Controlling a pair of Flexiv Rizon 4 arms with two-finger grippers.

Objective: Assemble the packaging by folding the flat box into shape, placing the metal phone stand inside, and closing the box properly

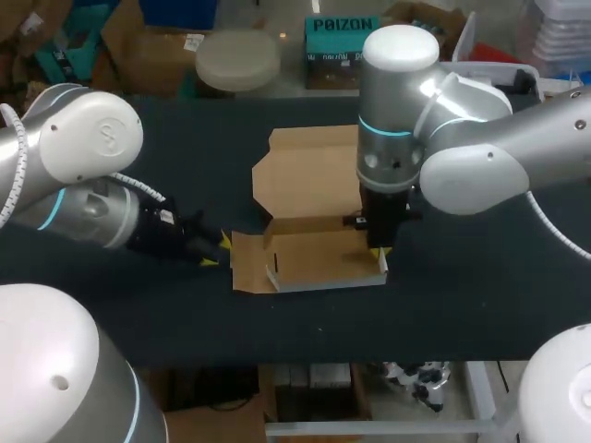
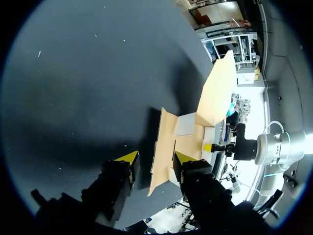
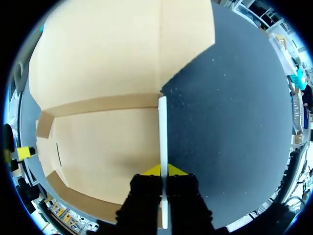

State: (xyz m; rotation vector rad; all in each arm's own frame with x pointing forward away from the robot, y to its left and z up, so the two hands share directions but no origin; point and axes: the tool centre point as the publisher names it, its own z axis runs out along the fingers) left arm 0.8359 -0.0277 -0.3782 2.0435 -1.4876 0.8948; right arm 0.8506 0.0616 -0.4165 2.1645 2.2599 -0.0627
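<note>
The brown cardboard box (image 1: pixel 309 175) lies part-folded on the black table, its lid panel raised at a slant at the far side. My right gripper (image 1: pixel 379 251) is shut on the upright white-faced right side flap (image 3: pixel 162 127), its yellow tips (image 3: pixel 164 170) pinching it from both sides. At the box's left end, my left gripper (image 1: pixel 216 251) is open. In the left wrist view, this gripper (image 2: pixel 155 157) straddles the left flap (image 2: pixel 164 142), with a gap at one finger. My right gripper's yellow tip (image 2: pixel 208 147) shows beyond the box.
The black table (image 1: pixel 138 305) has bare surface to the left, right and front of the box. Its front edge (image 1: pixel 305 362) runs close below the box. My right arm's large elbow (image 1: pixel 480 166) hangs over the table's right part.
</note>
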